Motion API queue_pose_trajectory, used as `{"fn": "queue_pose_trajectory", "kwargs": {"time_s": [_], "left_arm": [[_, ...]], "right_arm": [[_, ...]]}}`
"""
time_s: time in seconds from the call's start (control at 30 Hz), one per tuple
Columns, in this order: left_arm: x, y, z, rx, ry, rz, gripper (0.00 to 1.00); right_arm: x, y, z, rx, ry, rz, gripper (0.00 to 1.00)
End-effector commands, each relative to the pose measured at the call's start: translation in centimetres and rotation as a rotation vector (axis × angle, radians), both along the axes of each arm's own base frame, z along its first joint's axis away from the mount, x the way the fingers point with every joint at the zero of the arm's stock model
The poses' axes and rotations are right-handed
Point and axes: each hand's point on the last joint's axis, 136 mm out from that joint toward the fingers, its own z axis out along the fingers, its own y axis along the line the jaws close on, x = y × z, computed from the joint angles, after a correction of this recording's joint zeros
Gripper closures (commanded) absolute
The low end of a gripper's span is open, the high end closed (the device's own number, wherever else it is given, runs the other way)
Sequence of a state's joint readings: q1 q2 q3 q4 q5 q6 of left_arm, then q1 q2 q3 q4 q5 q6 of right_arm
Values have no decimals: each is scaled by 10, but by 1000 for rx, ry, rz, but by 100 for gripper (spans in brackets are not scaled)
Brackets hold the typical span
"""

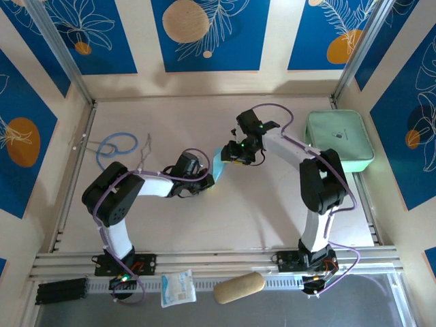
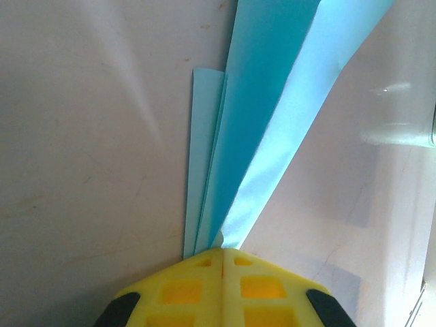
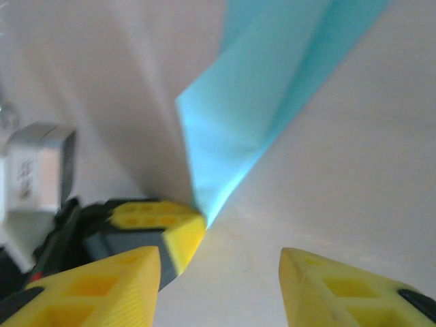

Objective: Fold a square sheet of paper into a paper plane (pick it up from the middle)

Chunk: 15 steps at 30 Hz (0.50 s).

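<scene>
Near the middle of the table (image 1: 163, 225), between the two arms, the paper plane (image 1: 219, 162) is a narrow light-blue fan of folded layers; whether it hangs clear of the surface I cannot tell. Its pointed end is pinched in the left gripper (image 1: 208, 178), whose yellow jaws are pressed flat together on it; the right gripper (image 1: 236, 154) hangs just beside the paper with its jaws apart and nothing between them.

To my eye the step in hand is setting a crease or a wing; the right fingers would do best to meet the loose outer flap squarely, near the left pinch, and close gently so the thin layers neither slip nor tear.

From the left wrist the paper plane (image 2: 252, 136) shows separate layers spreading away from the left gripper (image 2: 223, 255), with one pale flap jutting out on the left; overhead those layers merge into one small blue patch. The right wrist shows the right gripper (image 3: 218, 262) spread wide, and the left gripper (image 3: 170, 228) nipping the tip of the paper plane (image 3: 252, 116); the overhead view places the mint-green case (image 1: 338, 139) well apart, at the right edge.
</scene>
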State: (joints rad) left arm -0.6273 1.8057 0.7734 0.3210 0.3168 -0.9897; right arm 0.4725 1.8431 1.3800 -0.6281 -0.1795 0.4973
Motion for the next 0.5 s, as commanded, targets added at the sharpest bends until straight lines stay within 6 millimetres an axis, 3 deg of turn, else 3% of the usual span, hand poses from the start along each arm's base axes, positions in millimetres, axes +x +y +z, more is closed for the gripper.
{"fn": "queue_pose_trajectory", "kwargs": {"time_s": [0.0, 0.27, 0.47], "left_arm": [[-8, 10, -21, 45, 73, 10, 96], [-7, 8, -20, 35, 75, 7, 96], [-6, 7, -17, 26, 68, 9, 96]], "right_arm": [[-4, 33, 4, 188, -33, 107, 56], [14, 54, -22, 230, 3, 116, 70], [27, 54, -46, 180, 29, 82, 71]]}}
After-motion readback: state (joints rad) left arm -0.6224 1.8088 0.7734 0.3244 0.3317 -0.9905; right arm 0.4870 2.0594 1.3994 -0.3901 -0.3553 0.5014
